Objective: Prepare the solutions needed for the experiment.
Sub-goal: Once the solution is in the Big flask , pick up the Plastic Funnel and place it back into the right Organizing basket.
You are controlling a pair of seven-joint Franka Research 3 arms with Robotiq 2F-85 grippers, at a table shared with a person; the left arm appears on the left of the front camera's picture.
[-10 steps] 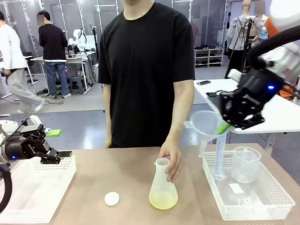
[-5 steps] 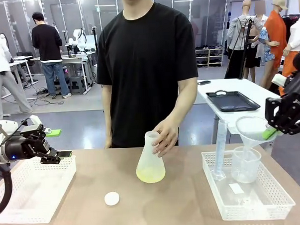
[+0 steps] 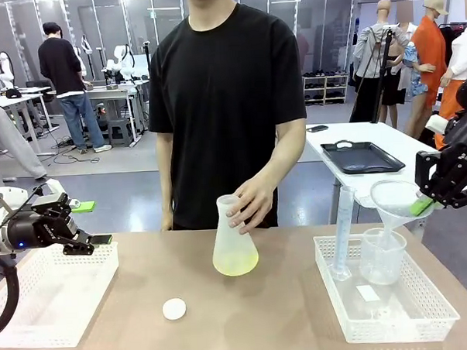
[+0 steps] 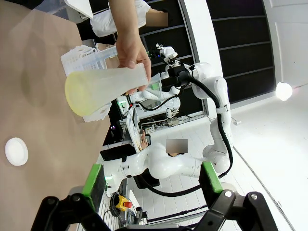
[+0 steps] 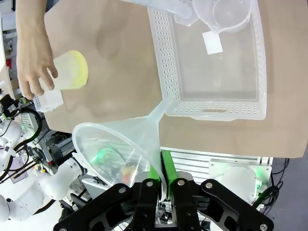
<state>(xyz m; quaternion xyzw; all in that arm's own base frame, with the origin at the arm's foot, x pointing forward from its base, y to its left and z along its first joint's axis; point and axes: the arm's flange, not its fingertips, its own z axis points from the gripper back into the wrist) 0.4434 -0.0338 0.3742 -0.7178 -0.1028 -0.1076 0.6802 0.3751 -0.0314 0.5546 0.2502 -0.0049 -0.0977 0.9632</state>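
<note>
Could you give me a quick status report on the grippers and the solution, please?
Left gripper open, idle near left basket. Right gripper shut on funnel rim. Solution in flask, lifted in person's hand.

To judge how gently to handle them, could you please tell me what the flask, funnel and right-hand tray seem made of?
Flask: probably plastic, milky translucent and matte; the yellow-green liquid shows dimly through it.
Funnel: clear, glossy, likely plastic, though glass is possible.
Right-hand tray: white moulded plastic, walls perforated in a regular grid.
</note>
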